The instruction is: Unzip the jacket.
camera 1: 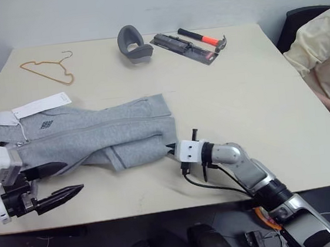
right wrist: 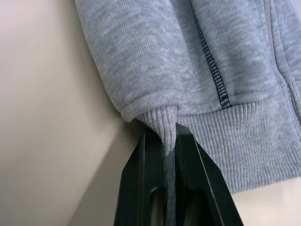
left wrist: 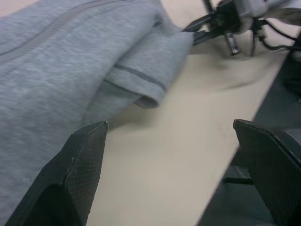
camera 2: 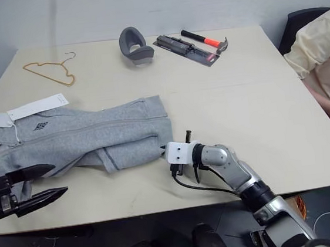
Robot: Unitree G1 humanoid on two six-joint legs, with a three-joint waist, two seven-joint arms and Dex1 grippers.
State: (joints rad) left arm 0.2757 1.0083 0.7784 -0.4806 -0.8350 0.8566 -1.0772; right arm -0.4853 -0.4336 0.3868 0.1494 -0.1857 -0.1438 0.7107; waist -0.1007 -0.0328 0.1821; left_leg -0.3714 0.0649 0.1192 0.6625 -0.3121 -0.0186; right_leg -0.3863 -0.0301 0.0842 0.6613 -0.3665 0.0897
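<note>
Jacket (camera 1: 90, 137) lies flat across the near-left part of the worktop (camera 1: 252, 108), collar end toward the robot's left, hem end toward the middle. Zipper line (camera 1: 95, 128) runs lengthwise and reads as fully done up. White paper tags (camera 1: 42, 104) sit at the collar end, resting partly on the worktop.

Right gripper (right wrist: 165, 141) is clamped on a pinch of the ribbed hem band (right wrist: 244, 141) at the jacket's bottom corner; the wrist view shows the rib fabric drawn up between the two black fingers. Left gripper (camera 1: 53, 182) hangs over the near worktop edge, just off the fabric, fingers spread wide and holding nothing.

Step in hand, judged: dragging the jacket by its hem. Unzipping itself not begun.

Next move calls for: left gripper to find the zipper pull at the collar end, near the tags. The pull is too small to pick out here. It must close on the tab alone, not the fleece, then draw along the zipper line toward the hem while the right grip keeps tension.
</note>
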